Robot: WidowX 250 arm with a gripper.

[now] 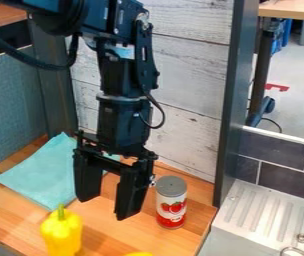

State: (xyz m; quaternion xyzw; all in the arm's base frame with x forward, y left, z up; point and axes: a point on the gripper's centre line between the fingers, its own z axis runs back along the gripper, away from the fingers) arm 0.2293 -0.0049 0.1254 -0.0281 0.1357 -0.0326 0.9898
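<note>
Hand [103,208] spread wide, nothing in it, over table [106,237]; can [171,202] just right, long axis upright; yellow pepper [62,233] nearer, leftward.

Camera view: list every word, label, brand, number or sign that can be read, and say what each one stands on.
No text can be read.
Red-and-white cylindrical can with a grey top: its label pictures red fruit, and the marks on it are too small to read.
</note>
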